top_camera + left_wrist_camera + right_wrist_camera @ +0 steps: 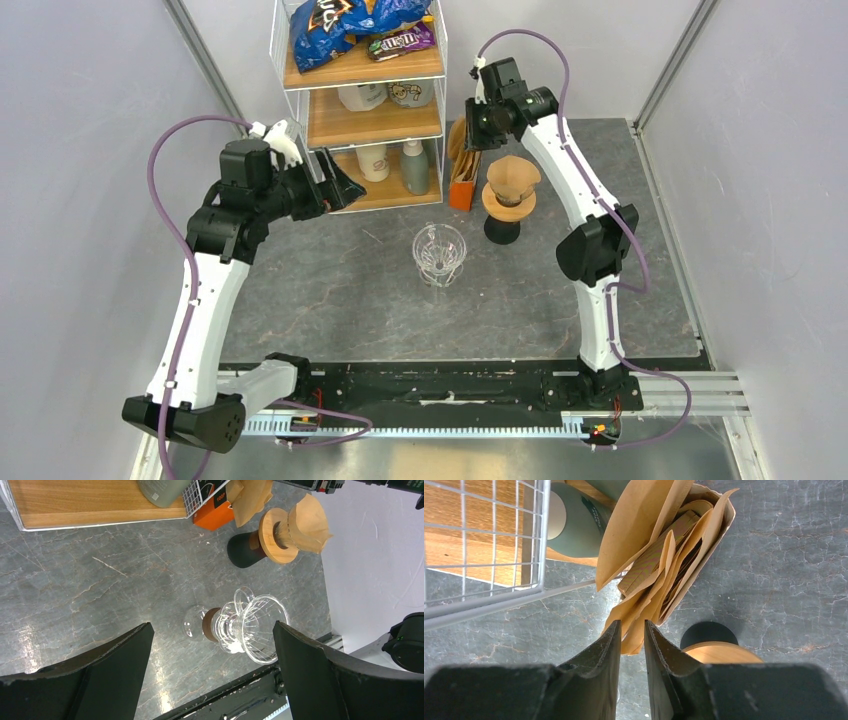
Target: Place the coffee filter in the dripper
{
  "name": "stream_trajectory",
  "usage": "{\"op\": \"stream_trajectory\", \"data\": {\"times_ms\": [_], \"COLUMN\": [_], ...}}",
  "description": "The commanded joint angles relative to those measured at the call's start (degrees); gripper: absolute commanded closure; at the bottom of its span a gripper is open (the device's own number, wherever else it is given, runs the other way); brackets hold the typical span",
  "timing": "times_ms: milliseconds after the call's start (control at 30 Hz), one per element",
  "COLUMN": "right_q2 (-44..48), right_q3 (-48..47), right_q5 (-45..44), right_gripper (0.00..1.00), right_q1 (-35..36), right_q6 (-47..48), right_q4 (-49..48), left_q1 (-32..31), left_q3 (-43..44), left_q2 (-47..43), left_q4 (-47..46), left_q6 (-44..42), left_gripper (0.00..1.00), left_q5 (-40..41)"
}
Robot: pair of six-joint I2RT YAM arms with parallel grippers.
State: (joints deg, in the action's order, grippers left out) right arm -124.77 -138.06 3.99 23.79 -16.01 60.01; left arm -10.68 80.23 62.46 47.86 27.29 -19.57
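A clear glass dripper (438,252) stands mid-table; the left wrist view shows it (250,627) empty. Brown paper coffee filters (659,555) stand bunched in an orange box (461,188) beside the shelf. My right gripper (473,127) hangs over that box; in its wrist view the gripper (631,624) has its jaws a narrow gap apart, with the lower corner of a filter between the tips, not visibly pinched. My left gripper (335,190) is held high at the left, and in its wrist view the gripper (212,626) is wide open and empty.
A second dripper (511,185) with a wooden collar, a black base and a brown filter in it stands right of the box. A wire shelf (375,110) with bottles and snack bags is at the back. A green bottle (574,530) stands next to the filters.
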Motion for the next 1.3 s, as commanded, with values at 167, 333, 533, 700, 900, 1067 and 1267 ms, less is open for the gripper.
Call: {"op": "stream_trajectory", "data": {"times_ms": [167,333,533,700,900,1067,1267], "right_q2": [-1.2,-1.6,-0.7,1.4,5.4,9.2,16.5], "right_q3": [-3.0,-3.2,-3.4,-3.4,-2.6,-1.2,2.6], "right_q5": [-1.7,-2.1,-2.1,-2.5,-3.0,-2.2,-1.8], "right_gripper": [0.7,0.76,0.91,1.0,1.0,1.0,1.0], "right_q1": [0.2,0.2,0.2,0.2,0.1,-0.5,-1.5], "right_q6": [-0.5,-0.6,-1.0,-1.5,-2.7,-3.7,-2.6], "right_q4": [-1.5,-1.5,-1.3,-1.1,-0.7,-0.6,-0.4], "left_q1": [0.3,0.3,0.4,0.4,0.4,0.4,0.3], "left_q3": [-0.1,0.0,0.1,0.5,1.5,2.5,3.2], "left_q2": [-0.8,-0.8,-0.8,-0.3,0.5,1.1,0.7], "left_q4": [-1.7,-1.6,-1.4,-1.4,-1.2,-1.4,-5.7], "left_q6": [-0.1,-0.2,-0.4,-0.5,-0.9,-1.3,-5.1], "left_gripper": [0.02,0.02,0.02,0.02,0.02,0.01,0.02], "left_q5": [-0.3,-0.3,-0.4,-0.7,-1.6,-2.2,-6.4]}}
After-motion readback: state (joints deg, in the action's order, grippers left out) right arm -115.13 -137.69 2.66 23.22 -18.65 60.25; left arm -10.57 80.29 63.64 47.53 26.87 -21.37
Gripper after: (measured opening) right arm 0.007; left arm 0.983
